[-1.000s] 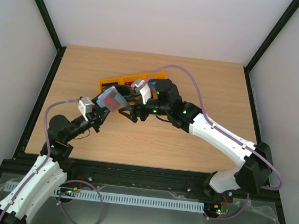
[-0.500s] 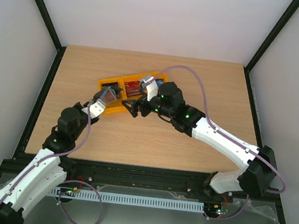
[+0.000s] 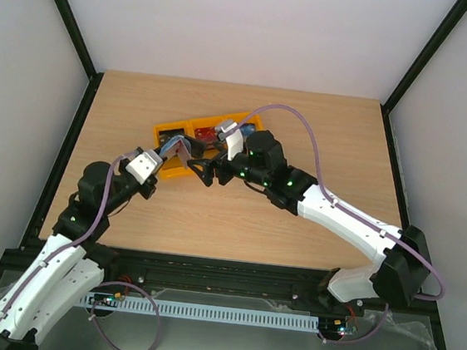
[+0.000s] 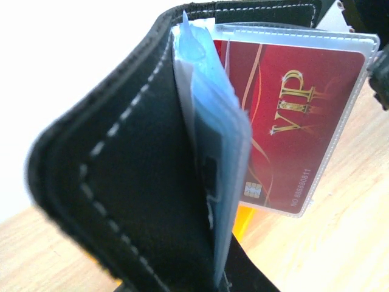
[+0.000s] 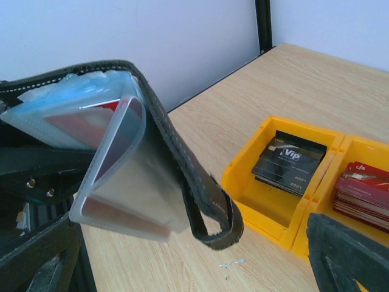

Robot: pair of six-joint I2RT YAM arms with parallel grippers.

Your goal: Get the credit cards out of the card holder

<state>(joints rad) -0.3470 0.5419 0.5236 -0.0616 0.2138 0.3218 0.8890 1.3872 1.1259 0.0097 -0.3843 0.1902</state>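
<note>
Spreading over the last second, the right gripper (image 3: 202,170) now stands with its jaws fully wide and nothing between them, just right of the card holder (image 3: 182,151). The left arm has also shifted its elbow outward, while the holder has stayed by the near-left corner of the yellow bins (image 3: 243,119). The left gripper (image 3: 164,156) is clamped on the card holder and holds it up off the table (image 3: 320,142), opened so that its black stitched cover flares to either side. From the left wrist view, blue-tinted clear sleeves fan out of the cover, and a red card (image 4: 285,115) printed "VIP" sits inside one clear sleeve, still in the holder. The right wrist view shows the same holder from the other side, with a transparent pocket (image 5: 130,182) hanging open at the front and red showing behind it. Beyond it, to the right in that view, a stack of dark cards (image 5: 289,163) lies in one yellow compartment and a stack of red cards (image 5: 363,190) lies in the next.
</note>
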